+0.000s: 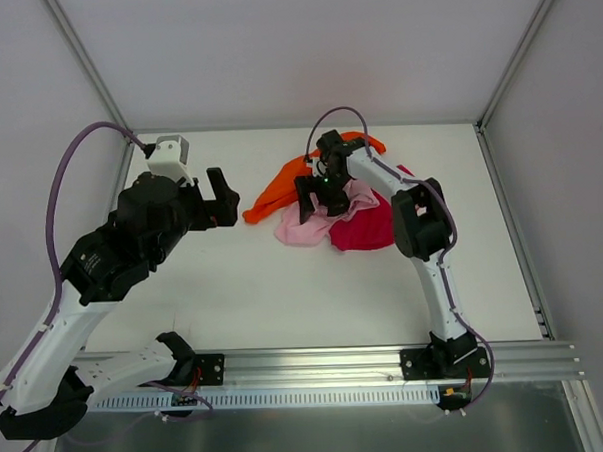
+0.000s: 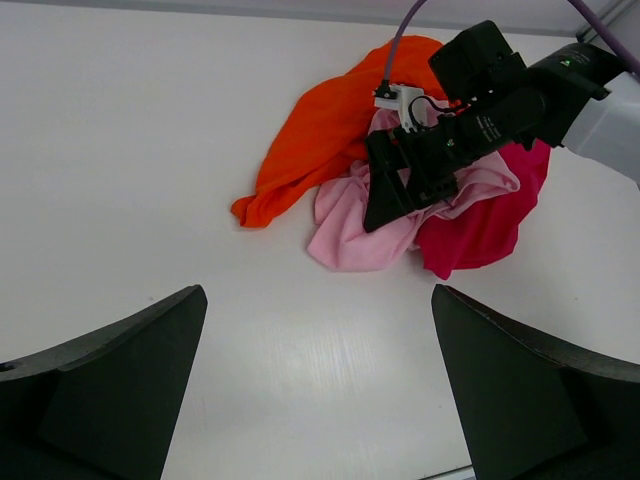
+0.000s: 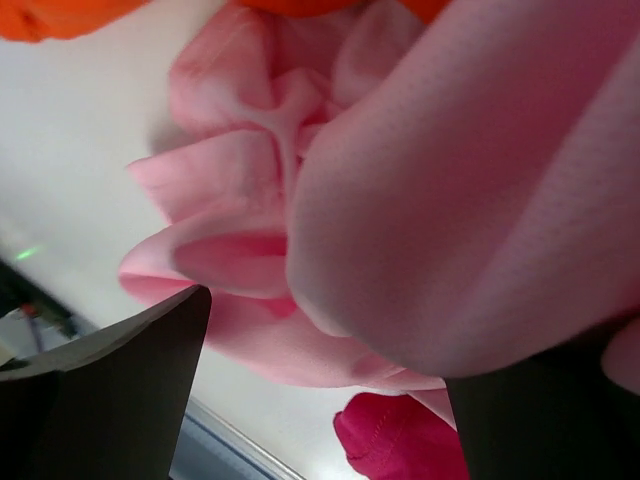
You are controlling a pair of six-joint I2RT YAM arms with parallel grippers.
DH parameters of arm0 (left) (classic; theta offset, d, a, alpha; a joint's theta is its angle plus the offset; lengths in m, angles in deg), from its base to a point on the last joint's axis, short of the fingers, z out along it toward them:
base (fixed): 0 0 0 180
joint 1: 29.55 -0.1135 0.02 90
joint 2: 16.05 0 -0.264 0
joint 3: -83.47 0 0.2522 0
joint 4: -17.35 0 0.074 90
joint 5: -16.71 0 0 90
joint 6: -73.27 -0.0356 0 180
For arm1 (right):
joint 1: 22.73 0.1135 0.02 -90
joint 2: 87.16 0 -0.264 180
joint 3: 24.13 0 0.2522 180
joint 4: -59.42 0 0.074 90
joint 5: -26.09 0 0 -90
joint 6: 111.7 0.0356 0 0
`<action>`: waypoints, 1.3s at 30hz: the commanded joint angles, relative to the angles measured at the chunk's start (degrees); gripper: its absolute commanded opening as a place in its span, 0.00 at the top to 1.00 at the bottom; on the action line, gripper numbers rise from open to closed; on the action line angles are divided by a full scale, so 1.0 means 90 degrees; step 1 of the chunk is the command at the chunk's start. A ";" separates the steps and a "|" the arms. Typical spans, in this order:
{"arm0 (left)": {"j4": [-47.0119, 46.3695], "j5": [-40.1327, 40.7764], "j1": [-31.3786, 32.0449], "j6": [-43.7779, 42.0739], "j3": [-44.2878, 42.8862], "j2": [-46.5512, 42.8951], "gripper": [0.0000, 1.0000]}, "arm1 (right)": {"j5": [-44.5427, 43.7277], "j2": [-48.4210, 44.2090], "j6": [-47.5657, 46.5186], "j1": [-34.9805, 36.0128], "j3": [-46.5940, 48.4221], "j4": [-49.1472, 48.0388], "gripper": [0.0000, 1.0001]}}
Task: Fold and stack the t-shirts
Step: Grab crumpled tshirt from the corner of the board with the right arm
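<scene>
Three crumpled t-shirts lie in one heap at the back middle of the table: an orange one (image 1: 278,193), a pink one (image 1: 304,230) and a red one (image 1: 367,230). My right gripper (image 1: 315,198) is down on the heap, open, its fingers wide apart. Folds of the pink shirt (image 3: 450,200) bulge between them in the right wrist view, with a red corner (image 3: 400,440) below and orange cloth (image 3: 60,15) at the top edge. My left gripper (image 1: 223,197) hovers open and empty, left of the heap. In its wrist view the orange (image 2: 320,130), pink (image 2: 350,225) and red (image 2: 490,225) shirts lie ahead.
White walls enclose the table on the left, back and right. A metal rail (image 1: 318,365) with both arm bases runs along the near edge. The right arm (image 1: 421,221) arches over the red shirt. Bare white tabletop (image 2: 300,330) lies under the left gripper (image 2: 320,390).
</scene>
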 commanded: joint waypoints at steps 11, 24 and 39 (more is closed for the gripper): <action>-0.0063 -0.0037 -0.0061 -0.0049 -0.0021 -0.0213 0.01 | -0.6438 -0.0073 0.0958 -0.0525 0.1243 0.2712 0.04; -0.0052 0.0080 -0.0061 -0.0224 0.0087 -0.0419 0.01 | -0.8752 0.0044 0.2218 -0.2040 0.1497 0.4344 0.04; -0.0189 -0.0242 -0.0061 -0.0156 0.0331 -0.0468 0.01 | -0.6766 -0.3016 0.0914 -0.2336 -0.1241 0.0741 0.04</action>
